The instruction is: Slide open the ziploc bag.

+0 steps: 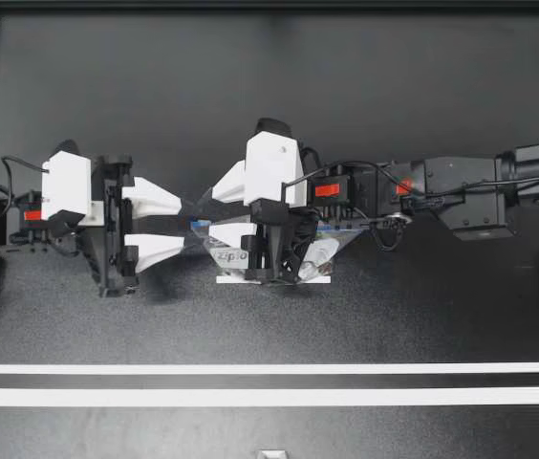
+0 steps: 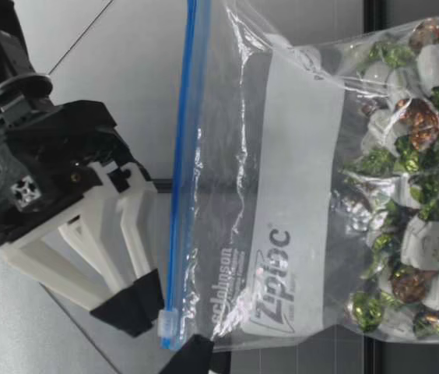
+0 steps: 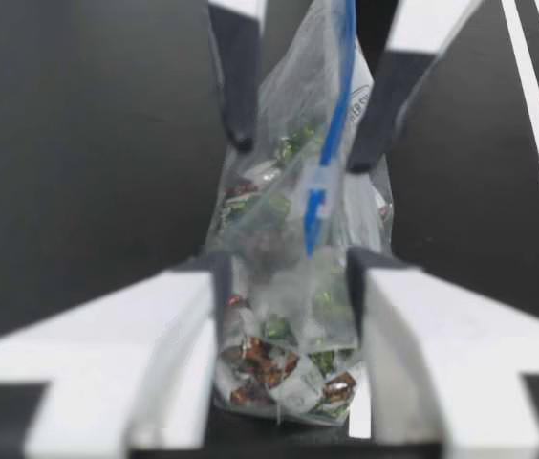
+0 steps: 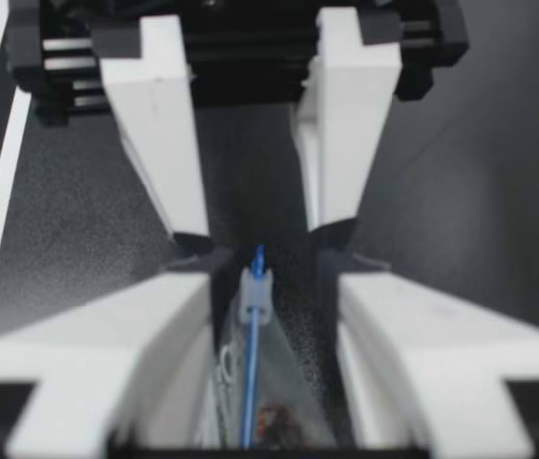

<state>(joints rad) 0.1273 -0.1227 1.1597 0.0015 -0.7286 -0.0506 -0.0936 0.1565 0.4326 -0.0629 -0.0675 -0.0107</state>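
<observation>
The clear ziploc bag (image 1: pixel 322 253) of wrapped sweets stands upright mid-table, its blue zipper strip on top. My left gripper (image 1: pixel 193 223) and right gripper (image 1: pixel 207 212) meet tip to tip over the bag's left end. In the low view the slider (image 2: pixel 169 322) sits at the zipper's end nearest both grippers, beside my right gripper (image 2: pixel 138 300). In the right wrist view the slider (image 4: pixel 255 287) lies between my open right fingers with a gap on each side. In the left wrist view the bag (image 3: pixel 279 325) stands between my left gripper's (image 3: pixel 289 273) spread fingers.
The table (image 1: pixel 269 86) is a black mat inside a dark frame. Two white stripes (image 1: pixel 269 368) run along its front edge. My right arm (image 1: pixel 461 191) stretches in over the table from the right side.
</observation>
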